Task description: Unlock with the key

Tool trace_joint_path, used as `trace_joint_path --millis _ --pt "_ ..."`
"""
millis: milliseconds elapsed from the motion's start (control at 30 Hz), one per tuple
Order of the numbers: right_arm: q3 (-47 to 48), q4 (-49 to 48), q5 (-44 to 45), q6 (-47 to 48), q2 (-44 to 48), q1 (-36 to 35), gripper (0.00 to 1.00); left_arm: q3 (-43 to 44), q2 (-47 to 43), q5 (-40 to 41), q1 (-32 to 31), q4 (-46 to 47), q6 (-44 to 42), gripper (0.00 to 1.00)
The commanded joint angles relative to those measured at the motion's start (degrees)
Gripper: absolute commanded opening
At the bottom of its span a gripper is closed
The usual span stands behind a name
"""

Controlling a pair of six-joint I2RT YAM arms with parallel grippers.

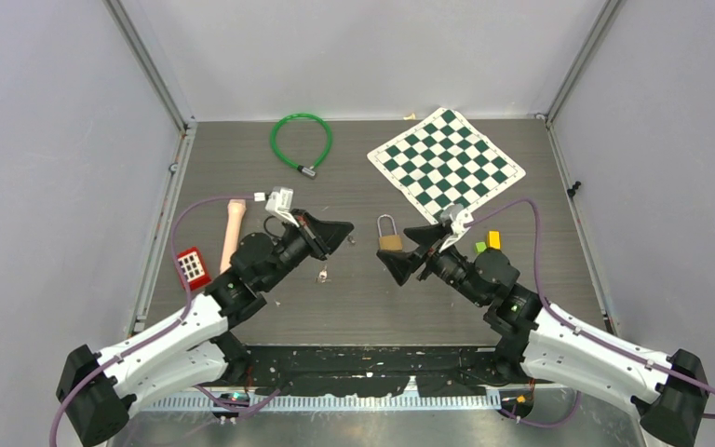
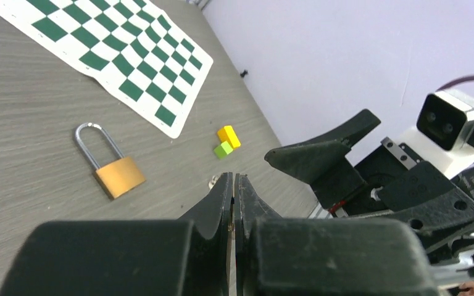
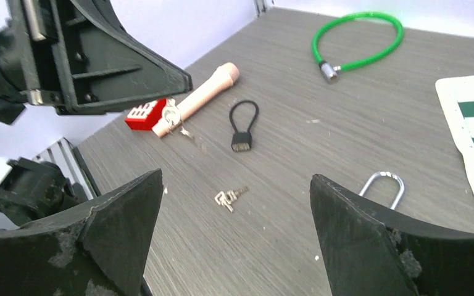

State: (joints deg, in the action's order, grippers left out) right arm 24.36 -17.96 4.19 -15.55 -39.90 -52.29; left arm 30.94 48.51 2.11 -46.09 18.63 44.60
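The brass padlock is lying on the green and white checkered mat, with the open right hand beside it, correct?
Not quite. The brass padlock with the silver shackle lies on the bare grey table beside the green and white checkered mat, not on it, as the top external view shows. The open right hand is beside it.

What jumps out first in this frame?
The brass padlock lies mid-table between the two grippers. The left gripper is shut on a key, the right gripper open beside it. A green-checked mat sits at the far right, with a green cable lock to its left.
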Motion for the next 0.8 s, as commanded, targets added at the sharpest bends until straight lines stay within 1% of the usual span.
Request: trace_joint_path --millis 0,67,233,300,333,400,500,567,667,733,767 --pt "5.2 -8.2 -0.6 0.9 -1.4 0.6 0.96 -0.1 0.0 5.2 -0.1 8.7 4.9 0.00" --pt "6.5 -9.8 -2.8 -1.1 -3.1 1.8 0.96 -0.1 0.0 5.7 -0.1 10.0 6.8 0.00" --pt "7.7 -16.6 -16.5 -9.5 -7.1 7.2 0.96 -0.6 -0.1 6.1 -0.1 13.0 11.1 0.00" --pt "7.6 -19.9 -20.3 -13.1 -8.3 8.8 0.99 -0.9 0.1 5.8 -0.1 14.2 12.6 0.00" --pt "7.6 -21.6 -21.7 -15.2 -8.7 9.3 0.99 -1.0 0.3 5.5 -0.1 14.7 13.2 0.00" --pt "7.7 -23.5 -22.7 -17.5 -9.6 10.1 0.93 -1.1 0.8 4.6 -0.1 15.9 14.5 0.00" --pt "8.5 -25.1 -23.6 -20.5 -11.5 10.7 0.81 -1.2 1.5 3.7 -0.1 17.9 16.1 0.00" --pt "8.9 -26.3 -24.1 -22.4 -12.6 11.0 0.75 -1.2 1.8 3.1 -0.1 18.8 17.1 0.00" --pt "9.7 -27.7 -25.5 -24.3 -14.6 11.2 0.70 -1.4 2.4 2.5 -0.1 20.1 18.2 0.00" --pt "10.2 -28.7 -26.0 -25.6 -15.6 11.2 0.62 -1.3 2.6 2.0 -0.1 20.9 18.6 0.00" --pt "10.3 -29.0 -26.0 -26.4 -15.9 11.2 0.59 -1.4 2.7 1.8 -0.1 21.1 18.7 0.00"
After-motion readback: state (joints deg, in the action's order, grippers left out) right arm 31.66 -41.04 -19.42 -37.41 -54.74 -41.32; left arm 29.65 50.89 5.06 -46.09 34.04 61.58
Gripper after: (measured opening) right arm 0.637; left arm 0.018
